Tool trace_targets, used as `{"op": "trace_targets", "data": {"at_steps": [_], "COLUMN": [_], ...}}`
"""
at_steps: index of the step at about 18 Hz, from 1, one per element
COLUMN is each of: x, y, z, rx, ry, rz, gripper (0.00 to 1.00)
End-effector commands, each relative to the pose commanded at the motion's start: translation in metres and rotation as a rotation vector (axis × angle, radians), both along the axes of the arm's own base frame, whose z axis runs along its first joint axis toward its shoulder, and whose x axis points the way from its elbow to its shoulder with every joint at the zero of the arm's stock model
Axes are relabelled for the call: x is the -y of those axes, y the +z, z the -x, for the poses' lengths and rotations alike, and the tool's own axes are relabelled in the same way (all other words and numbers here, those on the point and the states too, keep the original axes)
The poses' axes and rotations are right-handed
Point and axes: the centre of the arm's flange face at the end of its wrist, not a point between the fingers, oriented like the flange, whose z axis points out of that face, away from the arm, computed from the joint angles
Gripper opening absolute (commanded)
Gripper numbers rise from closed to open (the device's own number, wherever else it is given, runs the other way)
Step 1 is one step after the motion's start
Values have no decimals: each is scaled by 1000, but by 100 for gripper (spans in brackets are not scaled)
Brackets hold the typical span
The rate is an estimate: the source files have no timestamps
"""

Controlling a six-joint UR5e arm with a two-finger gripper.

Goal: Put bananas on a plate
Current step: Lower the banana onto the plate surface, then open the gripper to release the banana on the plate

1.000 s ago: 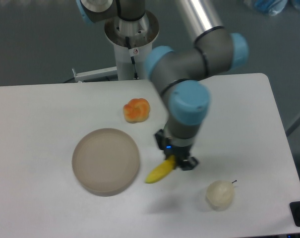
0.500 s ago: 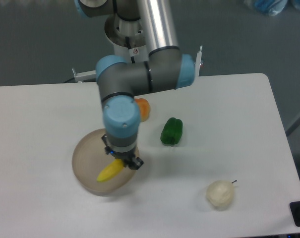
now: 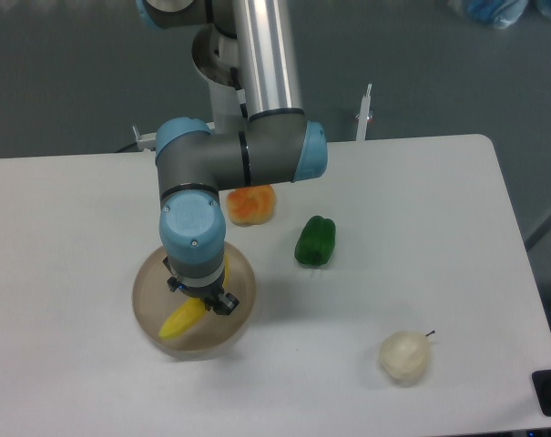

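The bright yellow banana (image 3: 180, 320) is held over the beige-grey plate (image 3: 147, 300), at the plate's front middle. My gripper (image 3: 200, 301) is shut on the banana's middle, directly above the plate. The wrist hides the plate's centre. I cannot tell whether the banana touches the plate's surface.
An orange fruit (image 3: 251, 205) lies behind the plate, partly hidden by the arm. A green pepper (image 3: 315, 241) sits to the right of the plate. A pale cream round fruit with a stem (image 3: 403, 356) lies at the front right.
The gripper has carried the banana left from beside the plate to over its middle. The green pepper, earlier hidden by the arm, came into view.
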Motion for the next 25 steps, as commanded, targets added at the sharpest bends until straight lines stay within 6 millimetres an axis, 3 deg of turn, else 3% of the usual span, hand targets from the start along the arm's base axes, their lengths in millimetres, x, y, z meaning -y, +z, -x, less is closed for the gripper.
{"op": "trace_targets", "data": {"at_steps": [2,9,10,11,12,13,15,19,21,22,23,25], "x": [0,-4,-5,-5,-6,-6,-6,-2,12,26,37,52], "y": [-2,-23,-22,-23,-21,-20,-10,43,69,84,97,110], "z": [0,1,1,1,1,1,1,8,46,86,113,152], "rx": [1,-45,-49,-50,-54,-59,-71,-106,-147,-171,-185,-211], "ry": [-2,-10,-11,-11,-11,-4,2,15,70,124,163,120], "rz": [1,10,2,-1,-11,-22,-49,-122,-148,-164,-183,-180], "gripper": [6,11,24,46,89,100,100,100,100,100,100,100]}}
